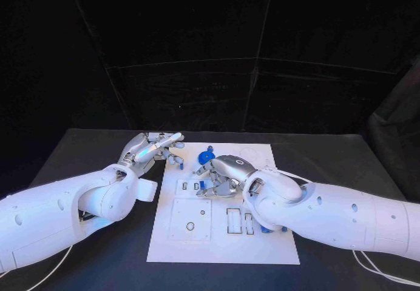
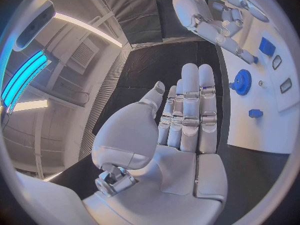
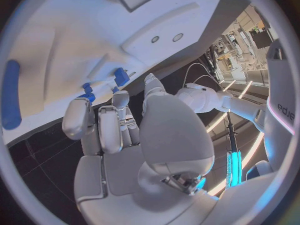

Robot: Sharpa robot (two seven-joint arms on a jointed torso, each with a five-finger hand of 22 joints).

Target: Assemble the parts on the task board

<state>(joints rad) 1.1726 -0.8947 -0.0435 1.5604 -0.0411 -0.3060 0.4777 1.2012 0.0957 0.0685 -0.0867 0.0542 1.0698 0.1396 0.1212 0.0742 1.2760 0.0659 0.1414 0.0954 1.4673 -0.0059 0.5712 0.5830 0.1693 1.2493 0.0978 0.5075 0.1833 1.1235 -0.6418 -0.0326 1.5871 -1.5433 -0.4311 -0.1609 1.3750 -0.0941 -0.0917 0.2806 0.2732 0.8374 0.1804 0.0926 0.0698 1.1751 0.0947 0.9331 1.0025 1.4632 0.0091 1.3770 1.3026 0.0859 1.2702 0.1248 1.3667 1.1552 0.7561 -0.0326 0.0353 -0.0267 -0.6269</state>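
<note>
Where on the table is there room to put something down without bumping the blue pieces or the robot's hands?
The black table is bare to the right of the task board, beyond the right arm. The board's near strip, below its rectangular cutouts, is bare too. The board's far half is crowded: the right hand, the blue round part, and the left hand at its far left corner.

Task board [image 1: 223,245] at frame centre on table [image 1: 79,145]; left hand [image 1: 150,148] just off its upper-left corner; right hand [image 1: 223,176] over its upper middle.
</note>
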